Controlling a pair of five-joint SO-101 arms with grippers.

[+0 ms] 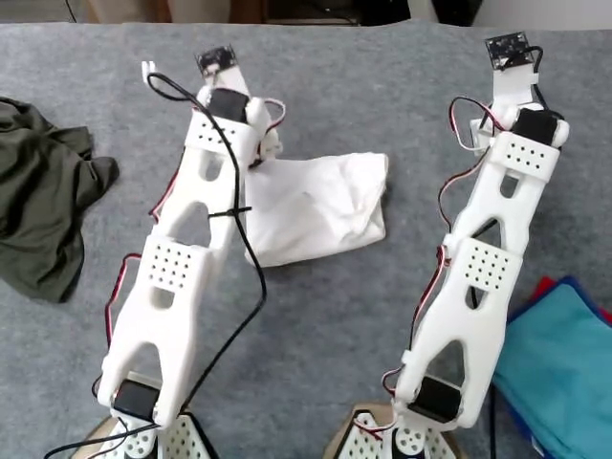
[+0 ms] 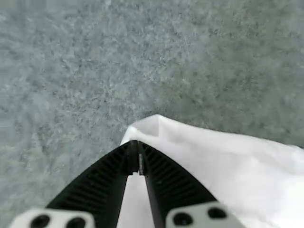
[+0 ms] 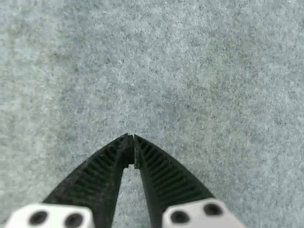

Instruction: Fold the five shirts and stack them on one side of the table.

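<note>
The left gripper point(image 2: 134, 159) sits pressed together at a corner of the white shirt point(image 2: 228, 175) — pinching cloth or not, unclear. The right gripper point(image 3: 132, 142) is likewise closed, over the grey table point(image 3: 190, 71)

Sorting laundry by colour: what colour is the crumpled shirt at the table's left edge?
The crumpled shirt is dark olive green, clearest in the high view.

no readable txt, no labels, no nos.
</note>
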